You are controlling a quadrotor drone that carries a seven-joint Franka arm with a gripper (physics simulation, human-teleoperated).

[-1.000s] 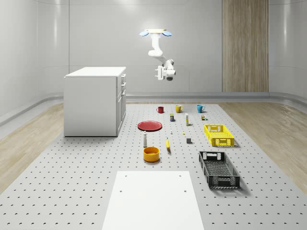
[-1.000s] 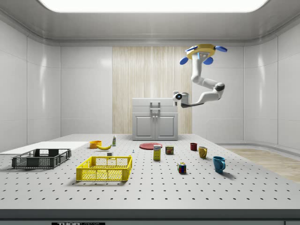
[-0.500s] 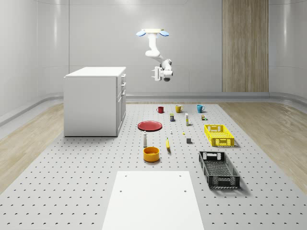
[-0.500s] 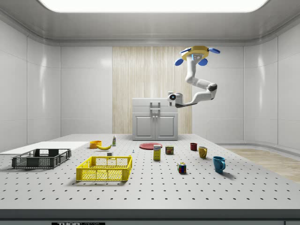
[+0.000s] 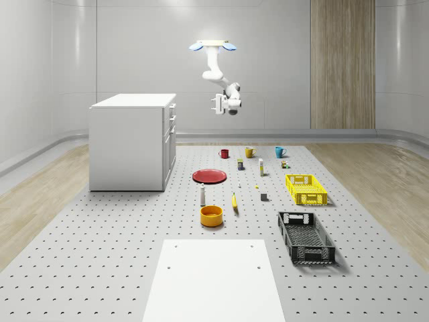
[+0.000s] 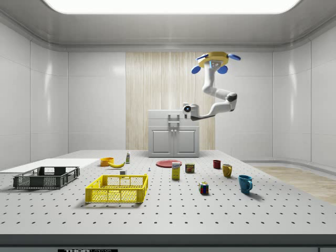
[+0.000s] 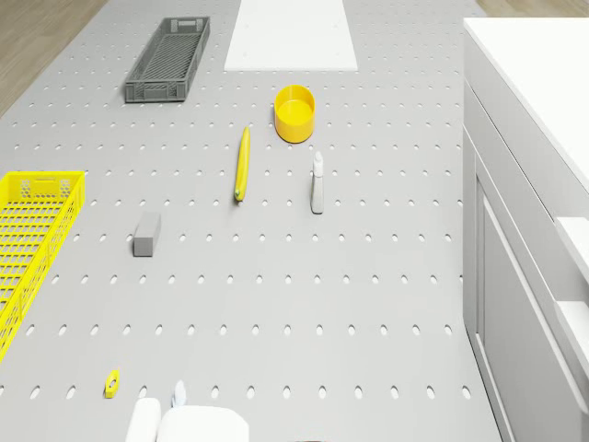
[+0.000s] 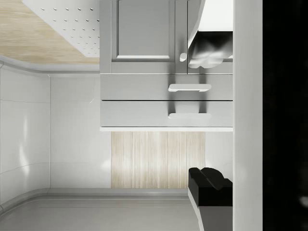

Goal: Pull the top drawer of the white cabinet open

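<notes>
Drone (image 5: pixel 212 45) sits further toward the whole-scene view's left than a second ago, closer to the white cabinet (image 5: pixel 134 141); in the side view the drone (image 6: pixel 216 58) and arm have shifted left too, so the gripper (image 6: pixel 185 108) now overlaps the cabinet's upper right corner. Nothing on the tabletop (image 5: pixel 120 255) has moved.

Drone hovers high above the far end of the tabletop, beside the cabinet's front, resting on nothing. Arm hangs down and bends toward the cabinet. Gripper (image 5: pixel 218 104) is at about cabinet-top height, off the cabinet front with clear air between, touching nothing and holding nothing. In the wrist view two dark fingers (image 8: pixel 210 184) are spread apart, with the top drawer (image 8: pixel 166 113) and its handle (image 8: pixel 189 115) seen between them in the distance.

Top drawer is flush with the cabinet face, closed, directly under the cabinet top, with a second drawer (image 8: pixel 166 87) next to it. Red plate (image 5: pixel 209 176) lies on the tabletop just off the cabinet's front.
</notes>
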